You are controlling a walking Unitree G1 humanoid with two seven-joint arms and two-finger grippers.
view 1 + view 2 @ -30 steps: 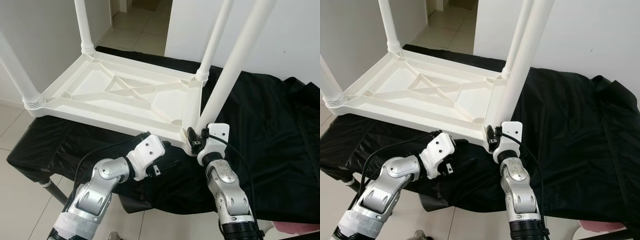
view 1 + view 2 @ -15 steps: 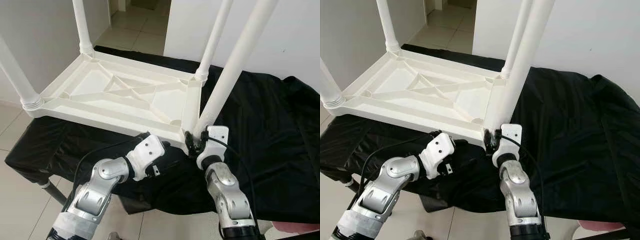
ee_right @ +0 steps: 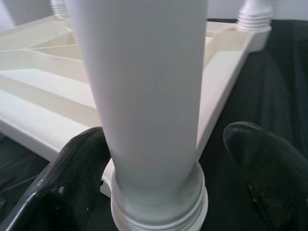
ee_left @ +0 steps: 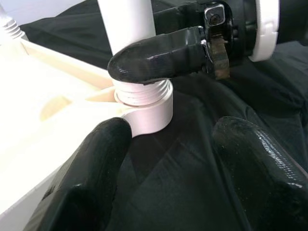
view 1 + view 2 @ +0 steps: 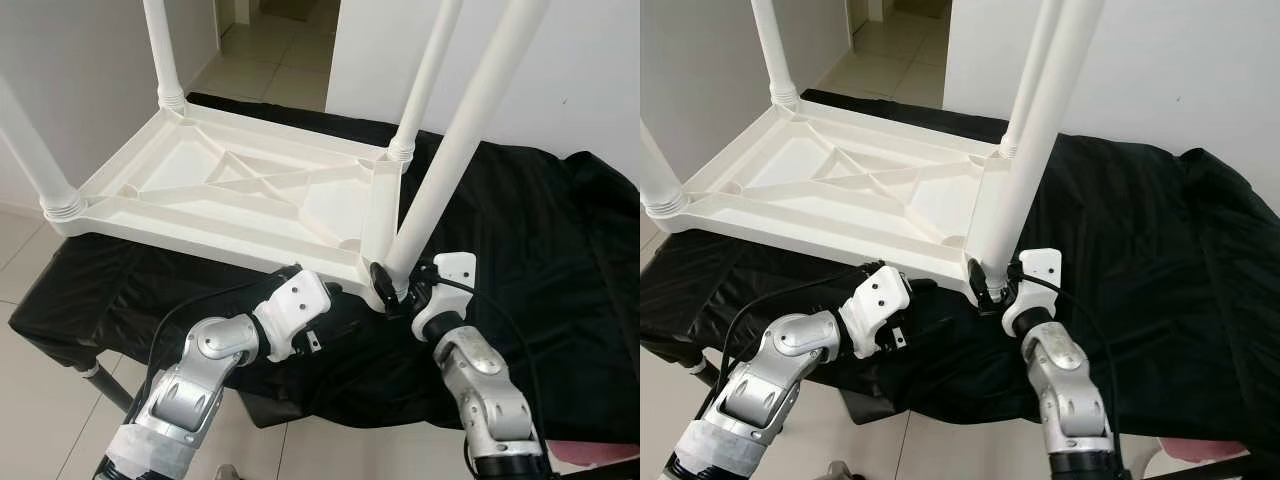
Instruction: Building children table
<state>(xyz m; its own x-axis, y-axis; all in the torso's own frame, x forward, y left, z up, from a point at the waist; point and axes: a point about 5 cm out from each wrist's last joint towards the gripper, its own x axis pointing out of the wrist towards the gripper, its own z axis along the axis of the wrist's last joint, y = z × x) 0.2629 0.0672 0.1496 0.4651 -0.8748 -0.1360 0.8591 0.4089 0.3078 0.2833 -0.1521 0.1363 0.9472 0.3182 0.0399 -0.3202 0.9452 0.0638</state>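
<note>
- The white plastic children's table top [image 5: 235,190] lies upside down on a table draped in black cloth [image 5: 540,260], with its ribbed underside facing up. Four round white plastic legs rise from its corners.
- The nearest white leg [image 5: 450,165] stands in the near right corner socket [image 4: 144,108]. In the left wrist view its threaded collar still shows a few ridges above the socket rim, so I judge it not yet fully screwed home.
- Compared with half a second ago, the right wrist has rolled outward to the robot's right: its white housing now sits further right of the leg base, while the black fingers stay at the foot of the leg. That reads as a swing of the open claw around the leg, not a twist to drive the thread in.
- The right claw [image 5: 392,290] straddles the base of that leg. One finger [image 4: 159,53] presses on the leg just above the collar. In the right wrist view the other finger stands off from the leg with a gap, so the claw is spread, not clenched.
- The left claw [image 4: 178,163] hangs open over the black cloth just beside the corner socket, gripping nothing; its arm has not moved.
- With three legs seated and this one in its socket, the assembly looks close to done; more twists seem needed.
</note>
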